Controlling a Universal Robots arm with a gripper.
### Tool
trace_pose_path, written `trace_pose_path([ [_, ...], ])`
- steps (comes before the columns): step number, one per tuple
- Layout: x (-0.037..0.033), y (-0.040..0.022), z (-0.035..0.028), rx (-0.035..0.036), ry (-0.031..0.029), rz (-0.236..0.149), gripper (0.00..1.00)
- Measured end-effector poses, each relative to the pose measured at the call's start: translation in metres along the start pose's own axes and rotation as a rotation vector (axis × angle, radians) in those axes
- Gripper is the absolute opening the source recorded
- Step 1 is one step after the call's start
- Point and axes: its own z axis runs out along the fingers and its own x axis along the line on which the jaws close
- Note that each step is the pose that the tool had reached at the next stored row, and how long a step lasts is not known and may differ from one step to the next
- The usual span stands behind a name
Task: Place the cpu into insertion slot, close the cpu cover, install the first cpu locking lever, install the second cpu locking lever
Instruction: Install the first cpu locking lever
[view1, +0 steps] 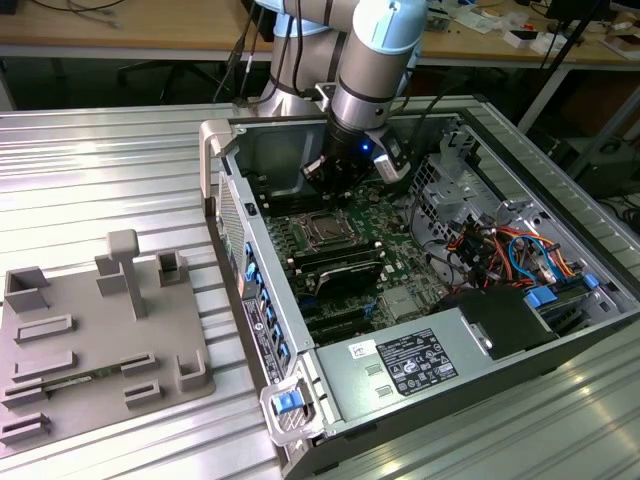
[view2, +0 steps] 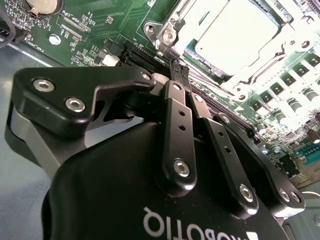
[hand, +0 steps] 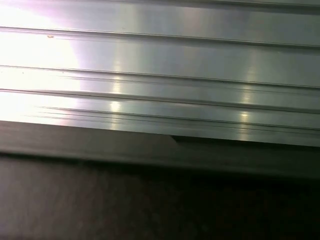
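One cpu sits seated in the insertion slot, its pale metal top showing through the square cut-out of the cpu cover, which lies down flat over it in the second wrist view. In the exterior view the same cpu shows as a small grey square framed by the cover, on the green circuit board inside an open computer case.

The claw is closed, its two black fingers pressed together with their tips meeting just beside the corner of the cpu cover; whether the tips pinch anything or touch the cover's edge I cannot tell. In the exterior view the claw hangs low in the case, just behind the socket, under the arm's wrist, where a small blue light glows.

Long black card slots lie just in front of the socket. Toward the exterior view's right are orange and blue cables, and a grey metal box with a label fills the near end of the case.

The case rests on a ribbed aluminium bench. Close beside it, at the exterior view's left, a grey fixture plate with raised blocks and holders lies on the same bench. The first wrist view shows ribbed aluminium above a dark band.
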Motion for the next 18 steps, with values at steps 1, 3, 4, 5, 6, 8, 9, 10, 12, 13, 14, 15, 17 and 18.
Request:
trace_pose_path([
  [1,0.0,0.0,0.0,0.0,0.0001,0.0,0.11],
  [3,0.0,0.0001,0.0,-0.0003,-0.0001,0.0,0.11],
  [4,-0.0001,0.0001,-0.0001,-0.0005,-0.0003,0.0,0.11],
  [5,-0.0001,0.0001,-0.0003,-0.0004,-0.0003,0.0,0.11],
  [6,-0.0001,0.0001,-0.0006,-0.0003,-0.0002,0.0,0.11],
  [8,-0.0001,0.0003,-0.0012,-0.0003,-0.0002,0.0,0.11],
  [9,-0.0001,0.0003,-0.0014,-0.0003,-0.0003,0.0,0.11],
  [10,-0.0001,0.0003,-0.0014,-0.0004,-0.0003,0.0,0.11],
  [12,-0.0001,0.0003,-0.0017,-0.0002,-0.0002,0.0,0.11],
  [13,0.0,0.0003,-0.0022,0.0,0.0,0.0,0.11],
  [14,0.0,0.0003,-0.0025,-0.0002,0.0,0.0,0.11],
  [15,-0.0001,0.0004,-0.0027,-0.0004,-0.0002,0.0,0.11],
  [17,-0.0001,0.0004,-0.0027,-0.0004,-0.0004,0.0,0.11],
  [18,-0.0001,0.0004,-0.0028,-0.0003,-0.0003,0.0,0.11],
])
